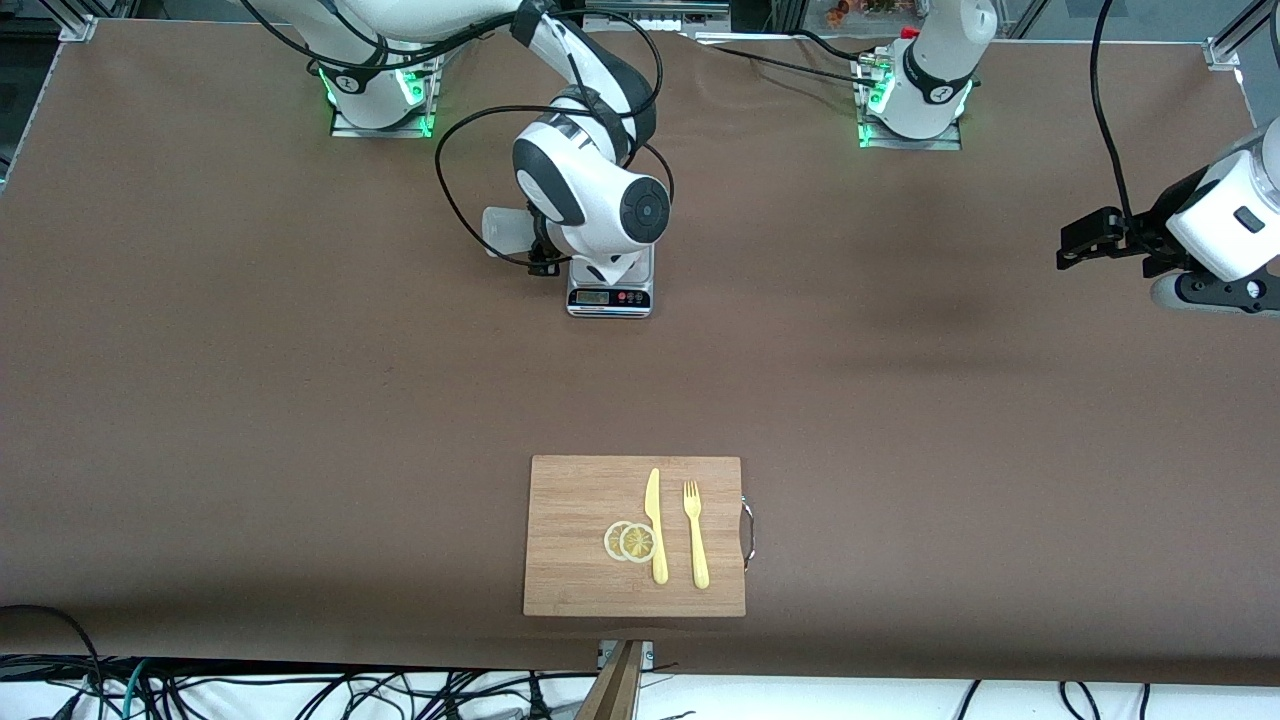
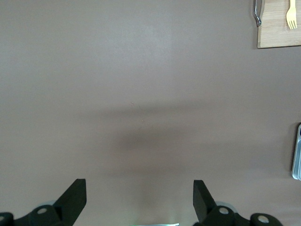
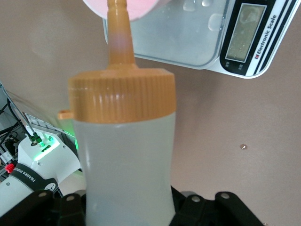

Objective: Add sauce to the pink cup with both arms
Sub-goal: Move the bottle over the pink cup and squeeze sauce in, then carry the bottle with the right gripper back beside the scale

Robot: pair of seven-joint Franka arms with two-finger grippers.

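My right gripper [image 1: 540,250] is shut on the sauce bottle [image 3: 124,155], a whitish squeeze bottle with an orange cap. It holds the bottle tipped over the grey scale [image 1: 610,297]. The bottle's whitish base [image 1: 505,232] sticks out beside the right wrist. In the right wrist view the orange nozzle [image 3: 118,37] points into the rim of the pink cup [image 3: 141,8], which stands on the scale [image 3: 244,33]. The right arm mostly hides the cup in the front view. My left gripper [image 1: 1075,245] is open and empty, held over bare table at the left arm's end, its fingers [image 2: 75,197] wide apart.
A wooden cutting board [image 1: 580,540] lies near the front edge, with a yellow knife [image 1: 655,525], a yellow fork [image 1: 695,535] and two lemon slices [image 1: 630,541]. The left wrist view shows the board's corner [image 2: 277,28] and the scale's edge [image 2: 297,153].
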